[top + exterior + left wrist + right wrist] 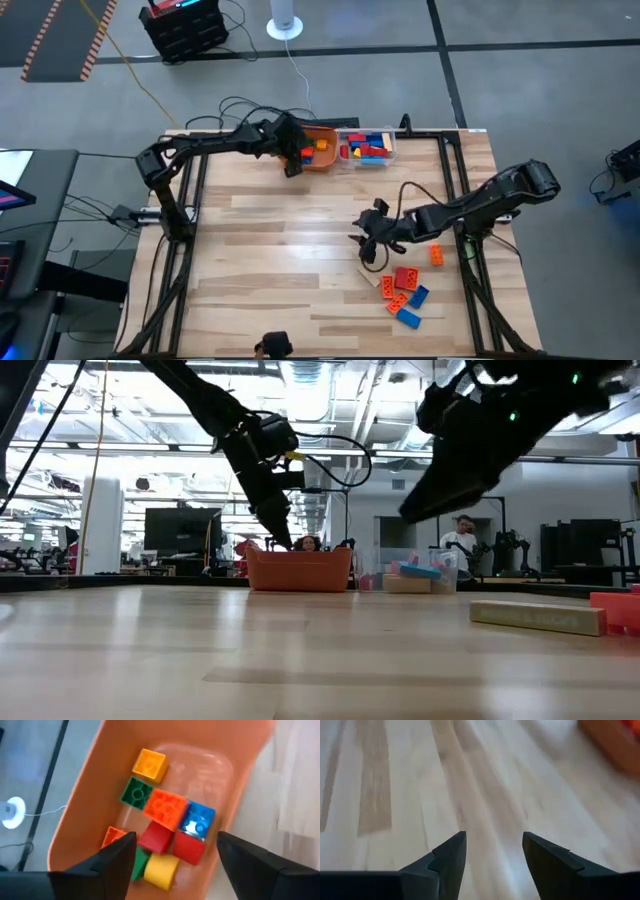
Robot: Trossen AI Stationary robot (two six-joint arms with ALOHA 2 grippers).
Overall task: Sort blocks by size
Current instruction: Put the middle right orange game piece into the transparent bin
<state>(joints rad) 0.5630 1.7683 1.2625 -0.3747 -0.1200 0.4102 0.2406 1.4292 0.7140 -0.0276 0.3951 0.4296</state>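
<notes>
Across the table (300, 240), sorting looks perhaps half done: small blocks (165, 835) fill the bowl (85, 800) beneath the left gripper's (172, 852) wide, empty fingers; loose blocks (404, 290) remain beside the right gripper's (492, 852) parted, empty fingers.

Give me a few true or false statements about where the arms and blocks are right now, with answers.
1. The left gripper hangs open over the orange plastic bowl. True.
2. The bowl is empty. False: small square blocks lie in it.
3. The right gripper holds a block. False: its fingers are open with nothing between them.
4. Loose red, orange and blue plastic blocks lie on the wooden table near the right arm. True.
</notes>
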